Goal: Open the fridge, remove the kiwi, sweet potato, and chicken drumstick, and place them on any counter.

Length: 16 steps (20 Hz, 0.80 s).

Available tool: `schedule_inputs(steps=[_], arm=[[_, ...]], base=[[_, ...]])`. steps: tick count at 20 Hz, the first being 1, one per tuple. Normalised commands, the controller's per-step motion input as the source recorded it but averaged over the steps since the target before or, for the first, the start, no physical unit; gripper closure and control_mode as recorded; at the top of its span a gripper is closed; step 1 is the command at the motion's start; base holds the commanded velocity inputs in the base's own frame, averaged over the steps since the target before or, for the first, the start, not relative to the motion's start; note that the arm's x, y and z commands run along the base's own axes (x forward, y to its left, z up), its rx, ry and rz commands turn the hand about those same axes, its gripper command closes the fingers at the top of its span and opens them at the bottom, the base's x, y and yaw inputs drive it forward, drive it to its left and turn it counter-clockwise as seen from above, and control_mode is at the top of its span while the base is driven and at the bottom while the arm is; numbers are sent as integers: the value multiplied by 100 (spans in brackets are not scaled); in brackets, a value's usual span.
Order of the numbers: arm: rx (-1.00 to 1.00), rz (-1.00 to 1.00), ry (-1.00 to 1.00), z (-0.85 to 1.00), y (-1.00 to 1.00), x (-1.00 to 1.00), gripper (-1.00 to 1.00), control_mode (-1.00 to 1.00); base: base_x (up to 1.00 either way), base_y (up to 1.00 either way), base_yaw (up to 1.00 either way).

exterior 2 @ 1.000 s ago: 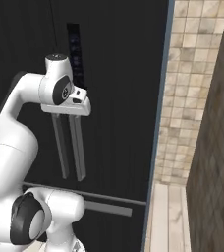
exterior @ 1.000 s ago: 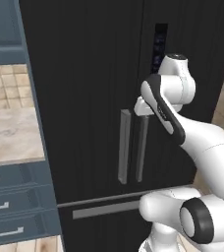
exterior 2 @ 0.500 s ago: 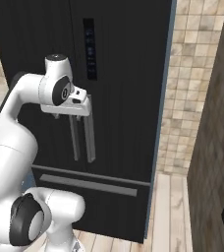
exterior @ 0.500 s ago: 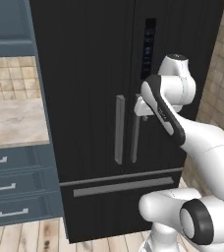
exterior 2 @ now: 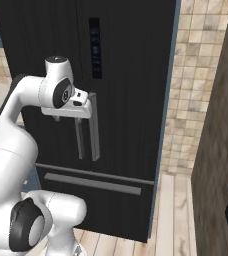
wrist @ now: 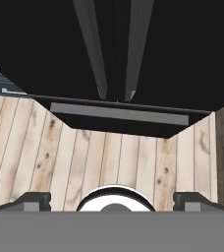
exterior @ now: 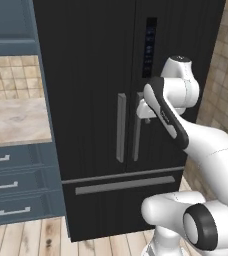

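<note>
Plank floor (exterior: 31,237), tiled wall (exterior 2: 188,95) — perhaps an upper cabinet (exterior: 8,20) beside.

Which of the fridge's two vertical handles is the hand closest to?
Neither clearly: the open hand sits in front of the fridge, about midway between the two handles.

A glossy white arm (exterior: 196,145) with rounded segments is seen at the right of the left base view. Dark grey rings are shown at its joints, and a black stripe is carried along the forearm; two small dark finger tips (wrist: 33,200) are seen at the bottom of the hand view.
</note>
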Motion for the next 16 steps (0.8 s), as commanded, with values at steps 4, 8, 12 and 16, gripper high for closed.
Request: schedule_inputs(steps=[4, 8, 12, 16], arm=[[0, 0, 0, 0, 0, 0, -100, 100], [0, 0, 0, 0, 0, 0, -100, 100], [2, 0, -4, -6, 0, 0, -100, -100], [6, 0, -25, -16, 0, 0, -100, -100]], base=[[-3, 0, 0], [0, 0, 0], [2, 0, 0], [0, 0, 0]])
